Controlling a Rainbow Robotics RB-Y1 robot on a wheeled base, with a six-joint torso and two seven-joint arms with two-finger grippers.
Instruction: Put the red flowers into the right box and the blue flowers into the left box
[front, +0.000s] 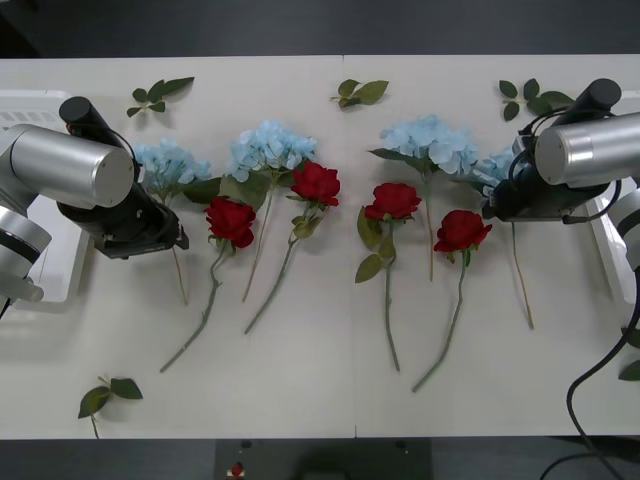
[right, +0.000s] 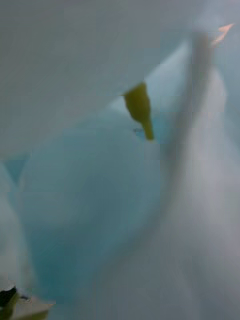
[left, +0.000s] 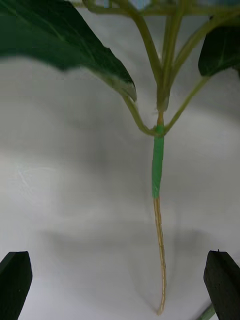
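— Why are the arms being held so low over the desk (front: 320, 400)?

— The left gripper (left: 120, 280), fingers apart, is being poised astride a blue hydrangea's stem (left: 159, 240) near the left edge. The right gripper (front: 505, 200) is being pressed into a hydrangea (right: 90, 210) near the right edge; its fingers cannot be told.

— Counts?

— Four red roses (front: 316, 183) and two hydrangeas (front: 270, 148) are being left mid-desk; the boxes (front: 40, 262) at both side edges are being kept waiting.
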